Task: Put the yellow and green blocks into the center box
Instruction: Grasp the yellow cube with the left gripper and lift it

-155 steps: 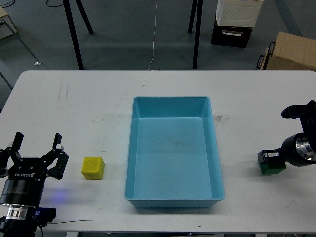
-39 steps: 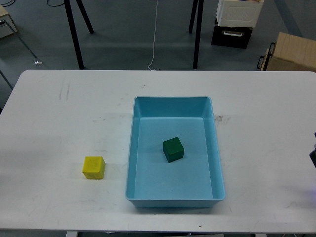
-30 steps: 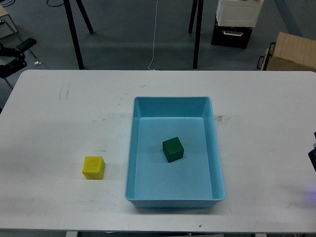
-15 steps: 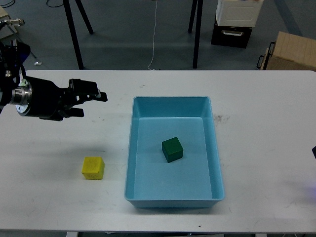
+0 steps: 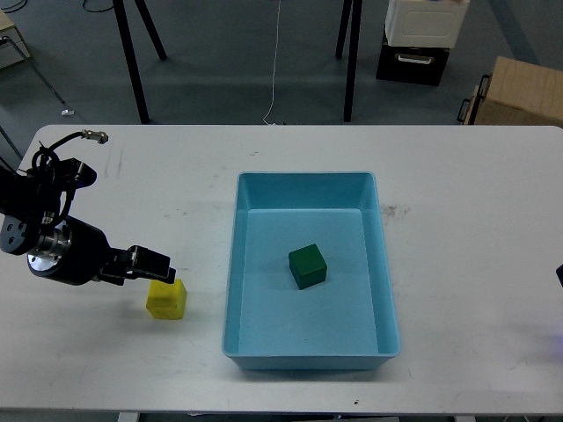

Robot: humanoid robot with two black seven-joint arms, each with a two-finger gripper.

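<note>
The yellow block (image 5: 166, 299) sits on the white table left of the light-blue tray (image 5: 305, 177). The dark green block (image 5: 308, 266) lies inside the tray, near its middle. My left gripper (image 5: 151, 265) hangs low right over the yellow block's upper left edge; its fingers are seen side-on and dark, so their opening does not show. Only a dark sliver of my right arm (image 5: 559, 274) shows at the right edge: the tip of its gripper.
The white table (image 5: 466, 202) runs wide around the tray. Behind it on the floor are black tripod legs (image 5: 134, 61), a black-and-white crate (image 5: 422, 37) and a brown cardboard box (image 5: 519, 92).
The green block, earlier in my right gripper at the table's right, now lies in the tray. My left arm has swung down from the upper left onto the yellow block.
</note>
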